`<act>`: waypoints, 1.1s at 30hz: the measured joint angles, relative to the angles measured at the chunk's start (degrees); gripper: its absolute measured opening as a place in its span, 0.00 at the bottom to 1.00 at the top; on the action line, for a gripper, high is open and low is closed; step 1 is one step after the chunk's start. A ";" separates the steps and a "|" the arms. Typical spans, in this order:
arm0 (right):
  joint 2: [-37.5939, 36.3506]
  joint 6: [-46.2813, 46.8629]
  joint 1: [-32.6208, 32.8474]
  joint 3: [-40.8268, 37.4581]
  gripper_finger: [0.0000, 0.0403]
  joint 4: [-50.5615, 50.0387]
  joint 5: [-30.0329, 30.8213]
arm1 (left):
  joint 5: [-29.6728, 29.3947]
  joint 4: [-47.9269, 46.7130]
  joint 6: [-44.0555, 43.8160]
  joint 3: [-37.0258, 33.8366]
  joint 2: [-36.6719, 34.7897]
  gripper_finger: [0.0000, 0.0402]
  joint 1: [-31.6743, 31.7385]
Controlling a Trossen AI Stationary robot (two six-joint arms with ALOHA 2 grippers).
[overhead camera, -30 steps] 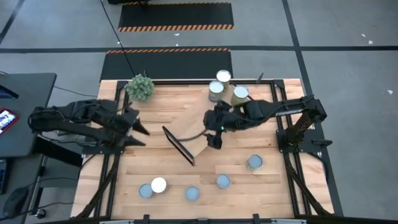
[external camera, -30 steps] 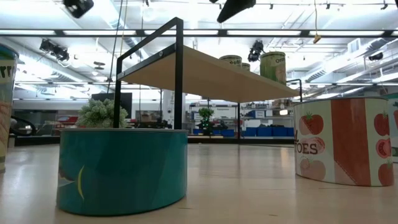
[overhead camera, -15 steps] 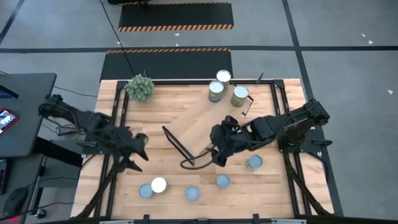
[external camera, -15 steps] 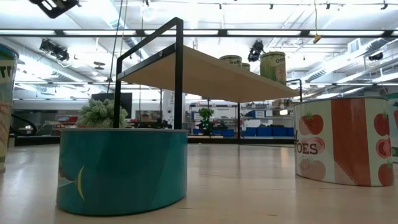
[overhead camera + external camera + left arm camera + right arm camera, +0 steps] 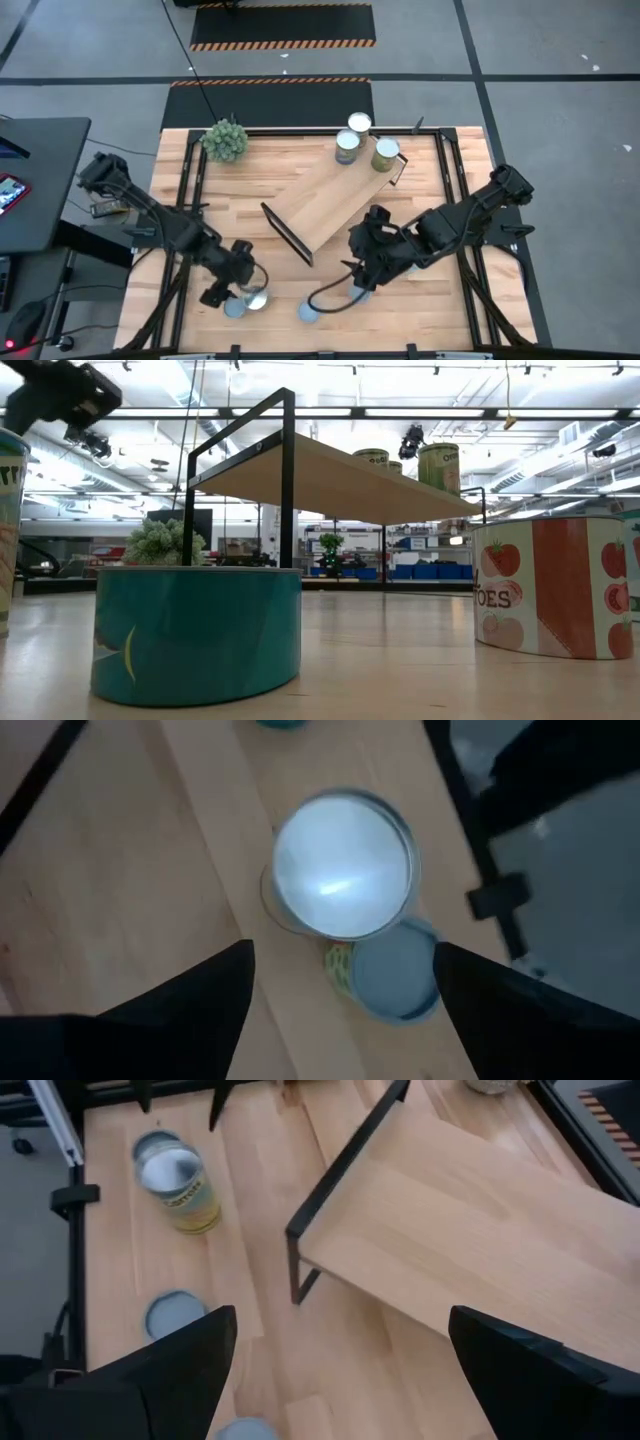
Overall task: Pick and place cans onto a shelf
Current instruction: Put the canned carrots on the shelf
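Note:
The light-wood shelf stands slantwise in the middle of the table, with three cans on its far right end. A tall white-topped can stands near the table's front left, beside a low teal can. My left gripper hangs open above the white-topped can, one finger on either side, touching nothing. My right gripper is open and empty above the low cans near the front edge. It also shows in the right wrist view.
A bushy green plant stands at the far left corner. Black rails frame the tabletop. In the low view a low teal can and a tomato-label can stand close in front of the shelf.
My left gripper has gone from the table's left side toward the near edge and now hangs over the white-topped can. My right gripper has gone from over the shelf's middle toward the near edge, over the low cans. No can has moved.

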 joint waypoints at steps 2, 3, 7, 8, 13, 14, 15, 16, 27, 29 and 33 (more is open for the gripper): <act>0.00 -0.06 0.74 0.01 0.93 -0.44 0.37 | -2.88 -1.38 2.57 1.35 1.99 0.79 -2.07; 0.00 -0.13 1.00 0.01 0.93 -0.96 0.84 | -5.20 -2.61 4.61 2.13 2.98 0.78 -3.29; 0.00 3.70 1.41 0.00 0.93 -1.93 4.33 | -13.24 -7.80 10.04 4.34 5.71 0.77 -7.02; 0.00 3.96 1.39 -0.01 0.93 -1.73 4.68 | -13.85 -8.12 10.70 4.36 6.04 0.76 -7.38; 0.00 3.64 1.35 0.01 0.93 -1.57 5.84 | -14.11 -8.28 8.39 4.36 7.67 0.78 -7.36; 0.00 3.62 1.23 -0.01 0.93 -1.45 6.02 | -13.79 -7.99 8.36 4.36 8.07 0.78 -7.36; 0.00 3.60 1.17 0.01 0.93 -1.34 6.07 | -13.22 -7.59 8.36 4.34 8.37 0.78 -7.38; 0.00 3.59 1.09 0.01 0.93 -1.33 6.13 | -12.79 -6.76 8.34 4.28 8.57 0.78 -7.38; 0.00 3.94 0.92 0.01 0.93 -1.28 6.21 | -11.53 -0.17 10.62 4.18 11.27 0.78 -6.99; 0.00 3.94 0.92 0.01 0.93 -1.28 6.21 | -12.11 0.96 11.67 4.18 11.87 0.78 -7.00; 0.00 3.95 0.90 0.01 0.93 -1.28 6.21 | -12.17 3.13 14.00 4.18 12.64 0.78 -6.99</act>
